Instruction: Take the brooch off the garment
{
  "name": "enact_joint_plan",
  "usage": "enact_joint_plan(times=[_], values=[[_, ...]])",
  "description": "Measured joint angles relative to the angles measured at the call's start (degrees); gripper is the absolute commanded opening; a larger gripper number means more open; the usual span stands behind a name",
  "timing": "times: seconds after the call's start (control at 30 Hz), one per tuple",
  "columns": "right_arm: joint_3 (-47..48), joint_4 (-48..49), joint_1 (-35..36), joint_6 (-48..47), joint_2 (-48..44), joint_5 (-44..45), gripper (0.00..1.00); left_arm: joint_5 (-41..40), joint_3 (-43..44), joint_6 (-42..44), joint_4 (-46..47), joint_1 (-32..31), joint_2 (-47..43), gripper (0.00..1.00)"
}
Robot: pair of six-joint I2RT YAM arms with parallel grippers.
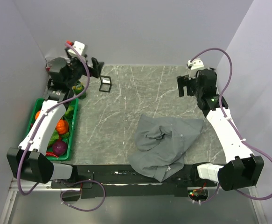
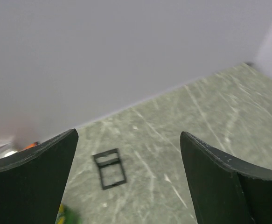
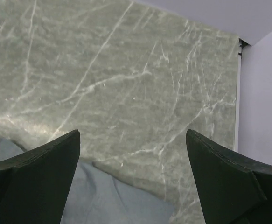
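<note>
The garment (image 1: 166,142), a grey shirt, lies crumpled on the marble table near the front, slightly right of centre. A tiny white button (image 1: 180,136) shows on it. Its far edge also shows at the bottom of the right wrist view (image 3: 117,200). The brooch is hidden. My left gripper (image 1: 98,68) is open and empty, raised at the far left above a small black frame (image 1: 105,84). My right gripper (image 1: 186,86) is open and empty, raised at the far right, beyond the shirt.
A green bin (image 1: 38,122) of toy fruit and vegetables stands along the left table edge. The black frame also shows in the left wrist view (image 2: 109,168). Grey walls enclose the table on the left, far and right sides.
</note>
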Motion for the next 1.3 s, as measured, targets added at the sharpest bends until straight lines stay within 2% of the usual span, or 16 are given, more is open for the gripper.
enact_joint_plan(times=[0.17,0.3,0.43,0.67,0.87,0.97,1.0,1.17,1.3], values=[[-6.8,-4.0,-1.7,-4.5,-3.5,-4.2,0.98,5.7,-0.2,2.6,-2.1,-6.2,3.7,0.99],[-11.1,-10.8,-10.2,-9.9,-5.8,-13.1,0.97,8.8,-0.2,6.4,-5.7,-12.7,10.1,0.96],[-9.6,-17.3,-17.2,-13.4,-4.1,-18.5,0.94,11.9,0.2,9.7,-9.4,-17.2,19.0,0.91],[-8.8,-26.3,-21.9,-18.0,4.0,-23.6,0.95,16.2,9.6,11.0,-14.0,-18.5,37.4,0.90],[-8.0,-30.9,-23.9,-20.3,11.8,-24.1,0.90,18.3,10.2,10.4,-14.2,-19.1,43.7,0.90],[-5.4,-33.8,-24.4,-21.0,18.2,-24.8,0.68,19.4,10.2,10.1,-14.1,-20.0,44.7,0.87],[-4.6,-34.6,-24.5,-21.2,19.9,-25.0,0.52,19.8,10.2,9.9,-14.0,-20.4,44.7,0.83],[0.6,-39.6,-24.3,-21.5,27.2,-28.7,0.11,21.3,9.7,8.9,-11.9,-22.2,45.2,0.75],[7.3,-42.8,-22.2,-20.0,31.0,-30.9,0.01,21.8,8.9,8.4,-12.4,-23.1,45.4,0.68]])
